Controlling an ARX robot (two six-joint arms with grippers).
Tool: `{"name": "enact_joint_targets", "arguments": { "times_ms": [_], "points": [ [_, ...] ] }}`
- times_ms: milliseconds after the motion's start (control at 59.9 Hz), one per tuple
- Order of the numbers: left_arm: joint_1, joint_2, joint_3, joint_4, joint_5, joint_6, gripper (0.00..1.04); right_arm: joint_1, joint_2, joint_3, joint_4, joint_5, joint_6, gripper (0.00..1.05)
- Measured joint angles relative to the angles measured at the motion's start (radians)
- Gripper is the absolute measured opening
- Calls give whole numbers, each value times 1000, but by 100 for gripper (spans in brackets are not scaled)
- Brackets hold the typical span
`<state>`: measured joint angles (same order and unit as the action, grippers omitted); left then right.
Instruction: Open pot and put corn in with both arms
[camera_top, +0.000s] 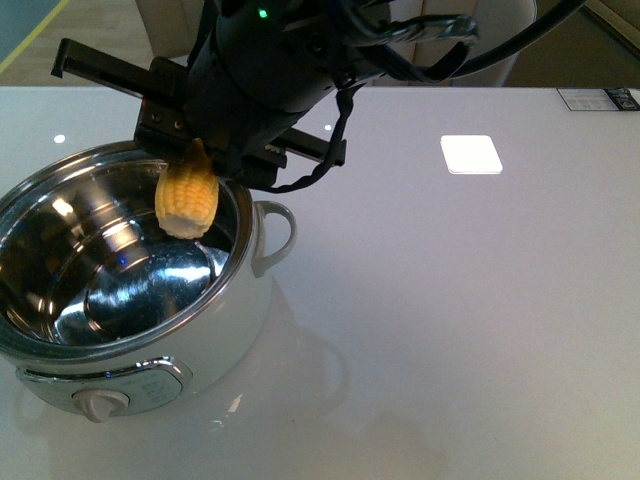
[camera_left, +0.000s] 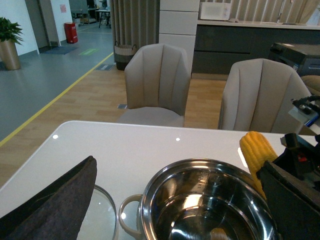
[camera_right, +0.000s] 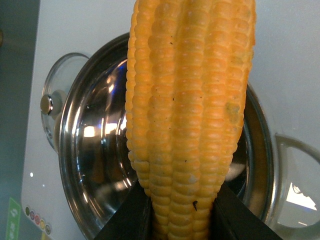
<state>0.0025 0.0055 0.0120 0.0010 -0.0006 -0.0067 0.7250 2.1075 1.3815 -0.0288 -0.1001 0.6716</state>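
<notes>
Finding one: the pot (camera_top: 232, 322) stands open on the white tabletop (camera_top: 450, 300). Its steel inner bowl is bare, and its dial knob (camera_top: 98, 404) faces the front camera.

Finding two: the glass lid (camera_right: 64, 75) lies flat on the tabletop just beside the pot, on the side away from the loop handle (camera_top: 281, 236) that you see in the front view.

Finding three: your right pincer (camera_right: 182, 226) is clamped on the corn (camera_top: 188, 200), with the black fingers (camera_right: 131, 223) pressing its two sides at one end. The cob hangs roughly upright, free end down, above the bowl and just inside the far rim. It is clear of the steel floor.

Finding four: the left wrist view shows both dark grey fingers wide apart, one over the lid and one over the pot's right rim. You can tell from it that the left pincer stands open.
</notes>
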Motion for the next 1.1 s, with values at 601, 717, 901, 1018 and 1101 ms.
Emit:
{"name": "enact_joint_targets", "arguments": {
  "times_ms": [601, 717, 901, 1018, 1101],
  "points": [
    [0, 0, 0, 0, 0, 0, 98, 21, 161, 206, -156, 6, -56, 39],
    [0, 0, 0, 0, 0, 0, 98, 27, 161, 206, -156, 2, -64, 59],
    [0, 0, 0, 0, 0, 0, 98, 32, 160, 184, -145, 3, -85, 90],
    [0, 0, 0, 0, 0, 0, 98, 19, 134, 132, -103, -5, -68, 96],
    [0, 0, 0, 0, 0, 0, 98, -2, 88, 80, -47, -27, -31, 96]
  ]
}}
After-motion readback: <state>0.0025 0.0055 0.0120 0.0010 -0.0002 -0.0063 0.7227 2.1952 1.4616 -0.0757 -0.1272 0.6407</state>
